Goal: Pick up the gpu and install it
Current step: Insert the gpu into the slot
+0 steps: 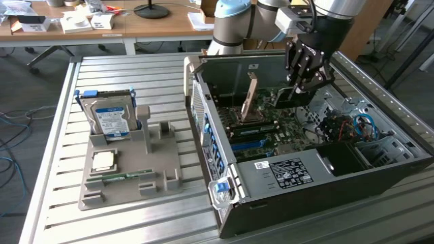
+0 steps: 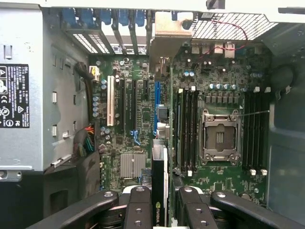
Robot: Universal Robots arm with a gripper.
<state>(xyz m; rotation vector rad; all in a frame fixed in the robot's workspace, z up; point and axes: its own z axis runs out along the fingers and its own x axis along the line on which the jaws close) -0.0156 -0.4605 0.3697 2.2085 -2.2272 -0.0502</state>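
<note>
Gpu (image 2: 159, 171) is a thin black card with a green logo, standing on edge above the motherboard (image 2: 209, 71) inside the case (image 1: 271, 221). We see the gripper (image 2: 164, 193) fingers (image 2: 139, 205) clamped on its two faces.

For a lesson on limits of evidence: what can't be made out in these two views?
- Wrist view: the gpu shows edge-on, hiding its connector edge.
- Exterior view: the tool hides whether the gpu reaches the motherboard.
- Exterior view: power supply label, print too small to read.

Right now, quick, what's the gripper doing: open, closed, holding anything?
Gripper: closed on the thin black NVIDIA-labelled gpu card, held edge-on above the green motherboard.
</note>
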